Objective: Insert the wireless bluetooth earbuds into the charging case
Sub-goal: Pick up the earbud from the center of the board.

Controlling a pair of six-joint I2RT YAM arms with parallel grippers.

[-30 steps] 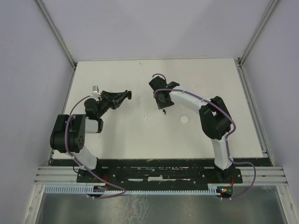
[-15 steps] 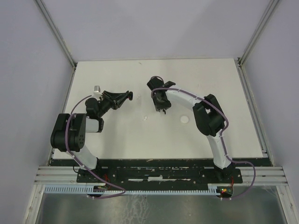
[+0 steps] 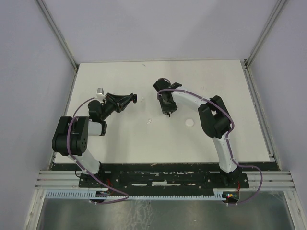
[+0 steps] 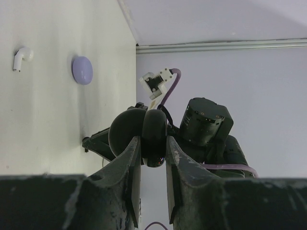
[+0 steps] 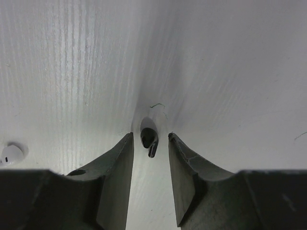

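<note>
1. Right claw (image 5: 150, 136): fingers apart and pointed down at the table (image 5: 230, 57), straddling a black bud (image 5: 148, 138).
2. The black bud lies on the table between the two fingers, with a slim gap on each side. Neither finger touches it.
3. White bud (image 5: 10, 154): on the table, near and left of the right claw, well clear of its fingers.
4. Left claw (image 4: 152, 143): clamped on a black case (image 4: 127, 134) and held up off the table. From the wrist view the case shows as two rounded lobes side by side.
5. Top view: left claw (image 3: 127, 99) is left of the right claw (image 3: 168, 106), the two apart, tips turned roughly toward each other.
6. Lilac disc (image 4: 82, 70): flat on the table well to the right of the white bud (image 4: 21, 56), not touching it, and away from both claws.
</note>
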